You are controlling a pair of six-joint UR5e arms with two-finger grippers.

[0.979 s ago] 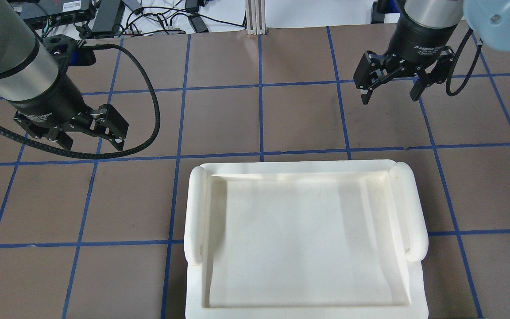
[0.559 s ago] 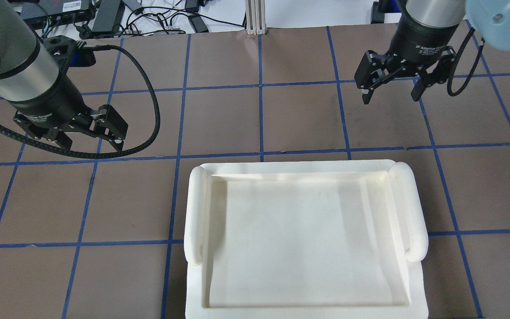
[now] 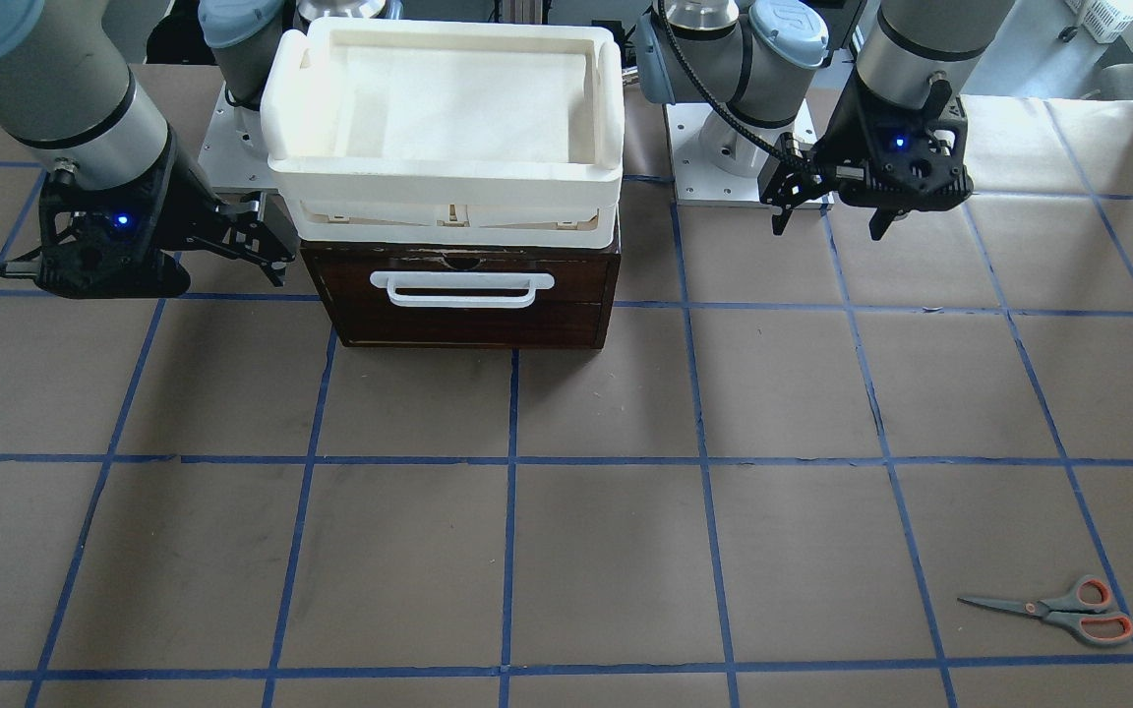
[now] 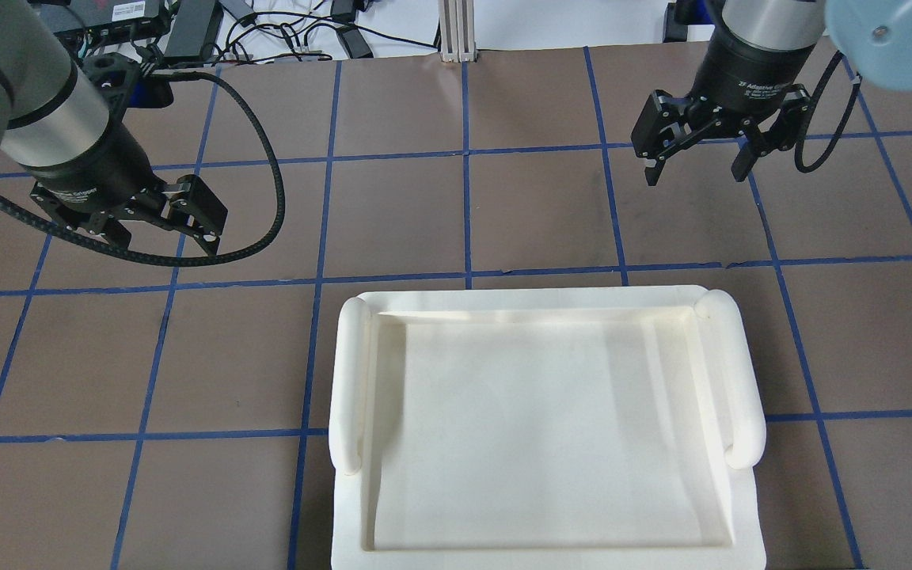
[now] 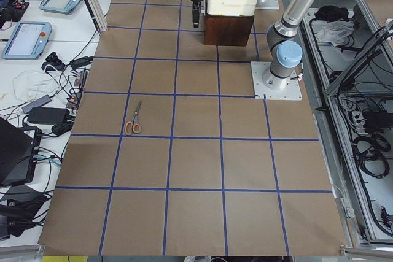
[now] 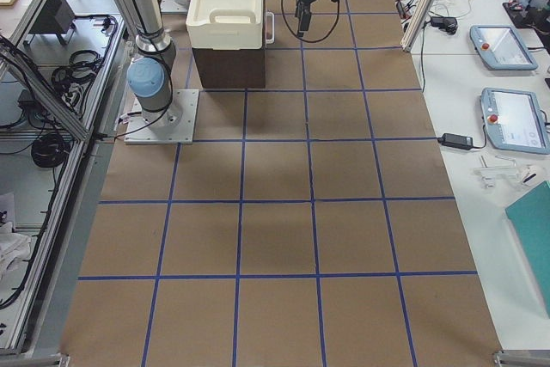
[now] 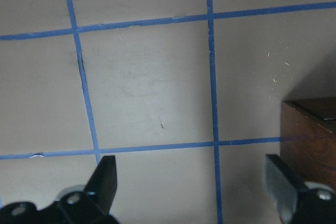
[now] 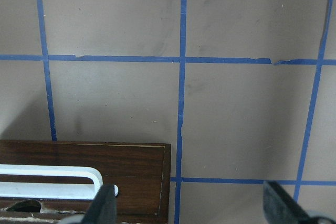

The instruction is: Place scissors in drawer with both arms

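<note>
Left gripper (image 4: 163, 237) and right gripper (image 4: 694, 178) are shown wide open and empty above the counter (image 4: 535, 214), either side of the shut drawer (image 3: 468, 295). The scissors (image 3: 1053, 608) are seen flat on the counter, well apart, on the left gripper's side.

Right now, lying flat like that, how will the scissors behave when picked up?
The thin scissors look stiff and light. Lying flat and closed on the table, they probably offer little to pinch and may slide. Held by one loop, they might swing open.

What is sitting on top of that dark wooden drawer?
A cream-white plastic tray sits on it, covering its top. The drawer is shut, so its inside cannot be seen.
</note>
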